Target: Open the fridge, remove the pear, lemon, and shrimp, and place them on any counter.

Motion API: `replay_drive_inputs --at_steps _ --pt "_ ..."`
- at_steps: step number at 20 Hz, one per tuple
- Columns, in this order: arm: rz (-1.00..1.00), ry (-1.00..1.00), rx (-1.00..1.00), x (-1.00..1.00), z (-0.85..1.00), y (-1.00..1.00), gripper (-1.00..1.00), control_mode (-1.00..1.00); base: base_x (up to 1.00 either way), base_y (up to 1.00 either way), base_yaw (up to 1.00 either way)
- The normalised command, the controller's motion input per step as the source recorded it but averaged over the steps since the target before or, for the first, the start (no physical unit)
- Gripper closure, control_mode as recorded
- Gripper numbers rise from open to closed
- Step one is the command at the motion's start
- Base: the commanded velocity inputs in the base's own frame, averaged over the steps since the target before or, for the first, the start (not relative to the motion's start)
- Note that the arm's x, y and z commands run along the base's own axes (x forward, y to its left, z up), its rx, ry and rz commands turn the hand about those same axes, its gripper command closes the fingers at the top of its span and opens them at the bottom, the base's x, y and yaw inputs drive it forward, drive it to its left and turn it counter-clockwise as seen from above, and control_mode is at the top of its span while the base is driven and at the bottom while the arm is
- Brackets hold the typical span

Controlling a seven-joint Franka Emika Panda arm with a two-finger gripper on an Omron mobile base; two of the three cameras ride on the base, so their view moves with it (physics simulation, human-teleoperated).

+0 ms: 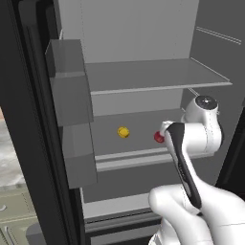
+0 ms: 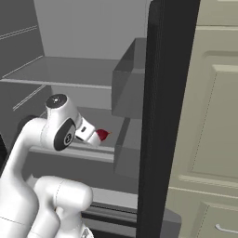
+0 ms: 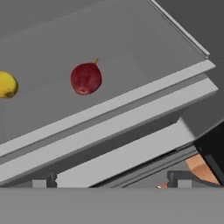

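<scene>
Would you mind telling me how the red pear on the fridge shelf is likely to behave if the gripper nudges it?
The pear looks roundish and lies free on a flat shelf, so it would probably roll. Its skin looks smooth, so it may slip. The lemon sits apart from it, so contact seems unlikely.

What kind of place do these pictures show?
Most likely a kitchen, seen from in front of an open tall black fridge with grey inner shelves. A small bright-yellow lemon and a small dark-red pear lie on one shelf, and pale green cabinet doors stand beside the fridge.
</scene>
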Motion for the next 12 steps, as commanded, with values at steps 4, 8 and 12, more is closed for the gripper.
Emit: replay_drive_inputs --at_steps 4,8,12 --pt "-0.03 0.0 0.0 0.49 -0.02 -0.04 -1.0 -1.0 0.0 0.0 0.0" --pt "0.0 0.0 0.0 0.48 -0.17 0.0 -1.0 -1.0 0.0 0.0 0.0" --pt "0.0 0.0 0.0 0.47 -0.37 0.0 -1.0 -1.0 0.0 0.0 0.0"
